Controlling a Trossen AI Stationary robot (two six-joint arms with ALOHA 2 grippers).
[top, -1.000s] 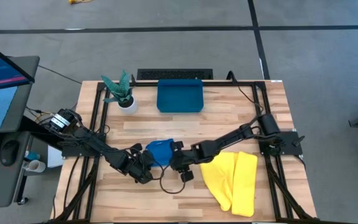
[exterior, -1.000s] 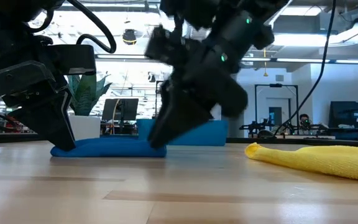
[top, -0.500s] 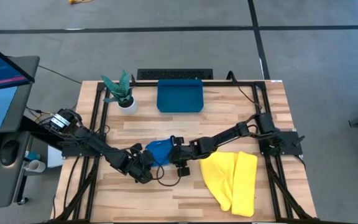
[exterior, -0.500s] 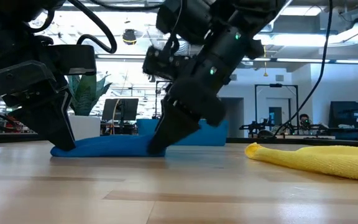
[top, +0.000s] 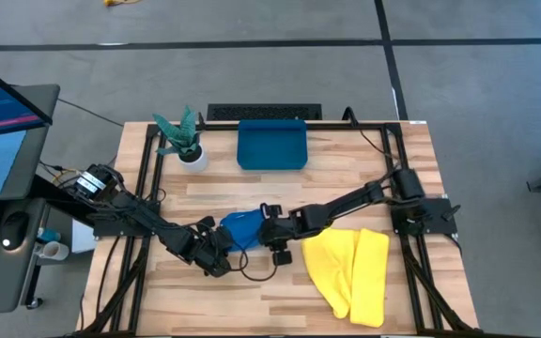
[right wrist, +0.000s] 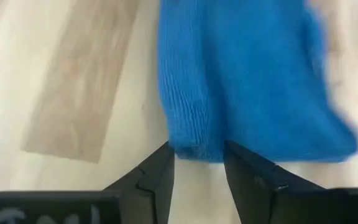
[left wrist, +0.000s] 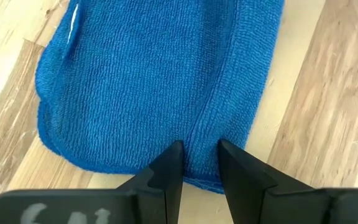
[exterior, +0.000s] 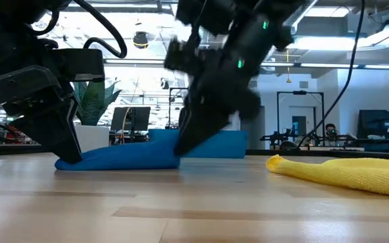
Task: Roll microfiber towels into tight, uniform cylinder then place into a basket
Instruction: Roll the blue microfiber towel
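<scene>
The blue towel [top: 240, 228] lies bunched near the middle of the table [top: 346, 169], a little toward its front edge, with a gripper at each end. The left gripper [left wrist: 199, 163] is down at the towel's left end, its two fingers standing slightly apart and pinching a fold of the cloth's hem between them (a small white label shows on the towel farther off). The right gripper [right wrist: 196, 163] is at the towel's right end; its fingers are parted, with the folded edge of the blue cloth sitting in the gap, though whether they press on it I cannot tell. In the low view the towel is a low blue mound on the wood, both dark grippers slanting down onto it.

The yellow towel [top: 353, 272] lies loosely folded near the front right corner of the table, apart from both grippers. The basket [top: 271, 145] sits at the back edge, around the middle, with a small potted plant [top: 184, 138] just to its left.
</scene>
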